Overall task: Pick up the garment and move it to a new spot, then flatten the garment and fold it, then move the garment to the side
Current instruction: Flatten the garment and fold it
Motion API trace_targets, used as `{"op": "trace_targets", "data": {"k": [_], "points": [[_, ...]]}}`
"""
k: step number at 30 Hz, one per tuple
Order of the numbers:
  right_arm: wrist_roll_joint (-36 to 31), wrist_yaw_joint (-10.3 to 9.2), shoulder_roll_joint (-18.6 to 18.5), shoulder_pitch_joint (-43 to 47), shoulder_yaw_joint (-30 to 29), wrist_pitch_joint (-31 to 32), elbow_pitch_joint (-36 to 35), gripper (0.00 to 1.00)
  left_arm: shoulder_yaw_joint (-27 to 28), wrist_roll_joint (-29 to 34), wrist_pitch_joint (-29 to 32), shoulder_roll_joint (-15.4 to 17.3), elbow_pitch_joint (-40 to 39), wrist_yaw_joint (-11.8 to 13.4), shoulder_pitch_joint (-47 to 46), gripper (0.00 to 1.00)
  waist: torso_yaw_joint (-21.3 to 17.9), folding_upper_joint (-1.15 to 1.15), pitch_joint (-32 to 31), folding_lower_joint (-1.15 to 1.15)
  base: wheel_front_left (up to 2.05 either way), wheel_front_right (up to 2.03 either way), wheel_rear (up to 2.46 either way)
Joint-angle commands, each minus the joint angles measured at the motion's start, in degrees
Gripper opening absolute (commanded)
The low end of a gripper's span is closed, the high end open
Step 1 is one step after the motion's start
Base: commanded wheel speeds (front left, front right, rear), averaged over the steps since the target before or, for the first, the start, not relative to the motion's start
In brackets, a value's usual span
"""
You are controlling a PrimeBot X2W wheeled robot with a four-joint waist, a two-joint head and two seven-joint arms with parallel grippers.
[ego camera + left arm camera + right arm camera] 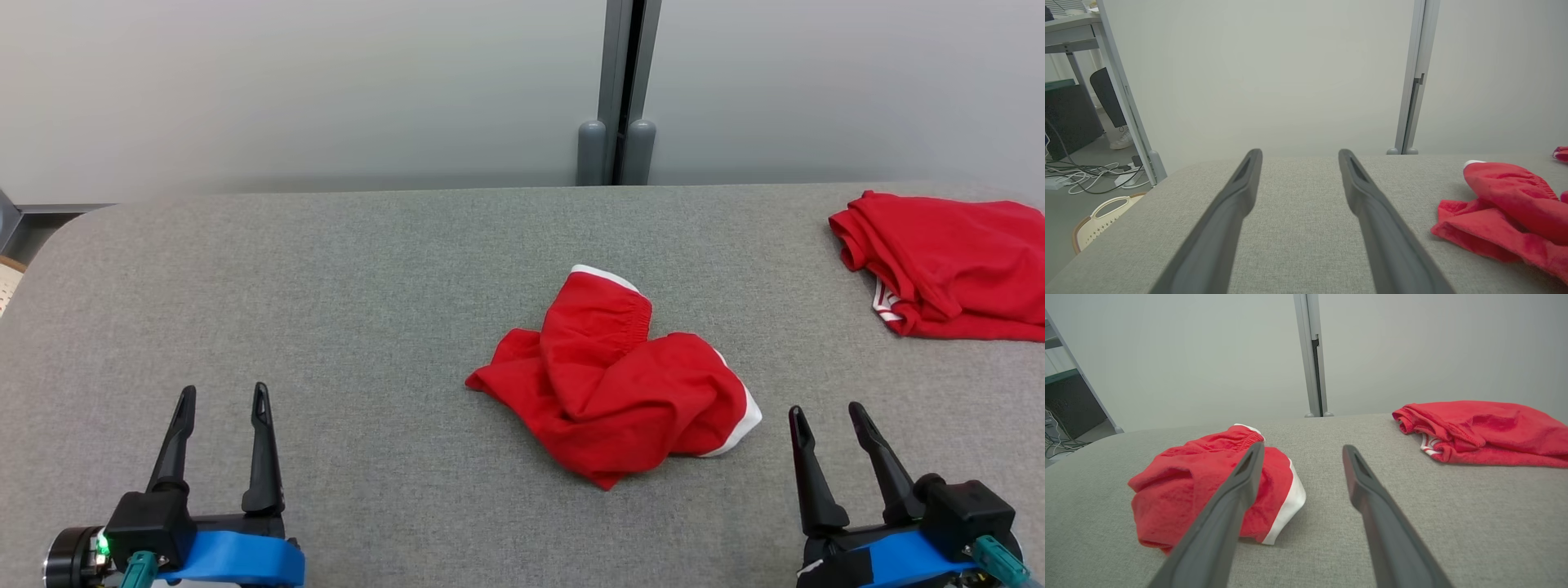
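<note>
**Work surface and grippers.** A grey, felt-like fabric tabletop (343, 310) with rounded corners is shown. It is backed by pale grey wall panels (286, 82), which are joined at a grey metal post (624, 90). Outward of the left jaws, past the table edge, a cream perforated plastic basket (1098, 220) and a tangle of cables (1090, 175) are seen on the floor (1061, 216).

The left gripper (225, 392) is held with its jaws spread wide. Nothing is gripped, and bare tabletop is seen between the fingers. The right gripper (826, 410) is likewise spread wide and empty.

The crumpled red garment with white trim and an elastic waistband (612, 384) is laid on the tabletop between the two grippers. It is nearer the right jaws, just inward of them, and is touched by neither. A second red garment (955, 261), loosely folded, is laid ahead of and outward of the right jaws, well apart.
</note>
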Motion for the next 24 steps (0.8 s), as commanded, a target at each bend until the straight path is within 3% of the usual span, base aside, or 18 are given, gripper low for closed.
{"op": "trace_targets", "data": {"k": [1,14,24], "points": [[0.0,0.01,0.0,0.7,0.0,0.1,-0.2,1.0,0.3,0.3,-0.2,-0.2,0.1,-0.2,-0.2,1.0,0.0,0.0,0.0,0.0,0.0,0.0,0.0],[0.0,0.01,0.0,0.4,0.0,0.6,0.2,1.0,1.7,1.9,-0.3,-1.6,0.1,-1.4,0.4,1.0,-0.3,0.0,0.0,0.0,0.0,0.0,0.0],[-3.4,0.01,-0.6,-12.8,3.9,5.7,0.2,1.0,1.9,2.8,-0.3,-2.5,0.0,-2.2,-1.2,1.0,0.0,0.0,1.4,0.0,0.0,0.0,0.0]]}}
